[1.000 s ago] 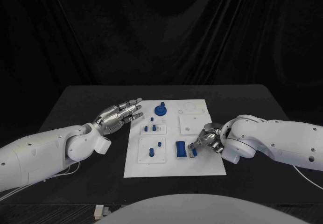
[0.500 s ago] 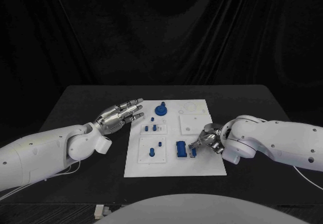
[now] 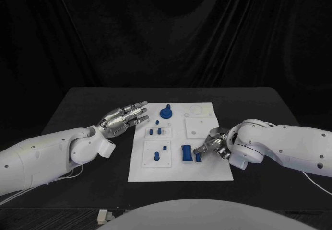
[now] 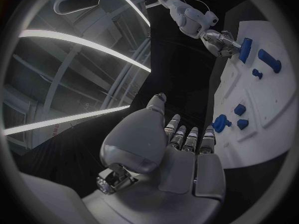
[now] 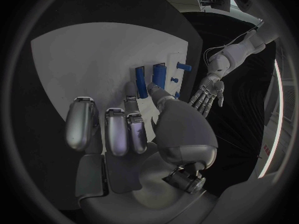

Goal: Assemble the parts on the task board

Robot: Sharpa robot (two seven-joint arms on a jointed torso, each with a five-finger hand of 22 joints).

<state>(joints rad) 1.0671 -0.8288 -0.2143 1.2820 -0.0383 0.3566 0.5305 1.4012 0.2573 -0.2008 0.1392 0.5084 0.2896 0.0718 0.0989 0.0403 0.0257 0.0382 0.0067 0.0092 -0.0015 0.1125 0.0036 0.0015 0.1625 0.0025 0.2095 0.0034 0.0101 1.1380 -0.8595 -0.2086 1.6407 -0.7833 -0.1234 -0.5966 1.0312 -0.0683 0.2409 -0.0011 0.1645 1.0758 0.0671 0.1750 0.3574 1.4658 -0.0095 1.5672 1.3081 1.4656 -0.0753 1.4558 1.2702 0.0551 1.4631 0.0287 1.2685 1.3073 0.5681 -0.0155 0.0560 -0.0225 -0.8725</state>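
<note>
Fingers of the right hand (image 3: 216, 143) pinch a blue part (image 3: 198, 156) over the task board (image 3: 207, 172); left hand (image 3: 123, 117) beside the board, fingers spread, empty.

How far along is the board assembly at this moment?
Done: a round blue knob-like part stands at the far end of the white task board. In hand: the right hand has its fingertips at the blue block-shaped part; whether it grips it is unclear. The left hand hovers spread beside the board. Also done: the small blue pegs, seemingly in place.

Dim scene, black surroundings, bright white task board (image 3: 180, 143), perhaps slight softness, fisheye-bent wrist edges.
</note>
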